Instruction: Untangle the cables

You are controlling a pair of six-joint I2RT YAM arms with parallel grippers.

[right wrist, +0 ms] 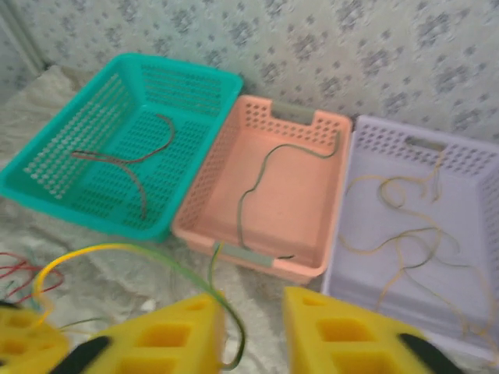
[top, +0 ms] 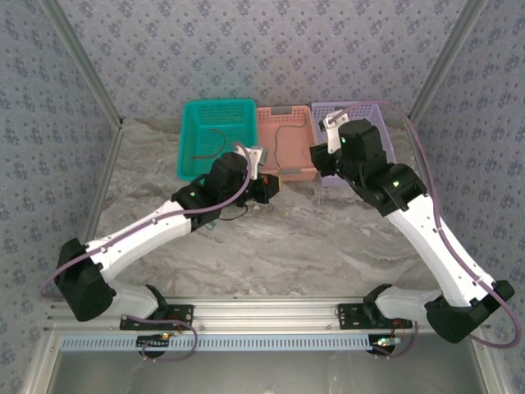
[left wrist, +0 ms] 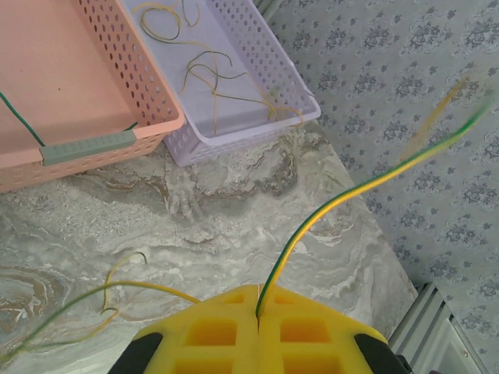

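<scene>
Yellow-green cable, left wrist view, sits pinched in closed left gripper; right gripper stands open.

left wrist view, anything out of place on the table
Yes. A few thin yellow wires lie loose on the marble table, outside the pink plastic basket and the lavender plastic basket. One yellow-green wire is pinched in the shut left gripper and arcs into the air.

Yellow-green cable, teal basket, marbled table
</scene>
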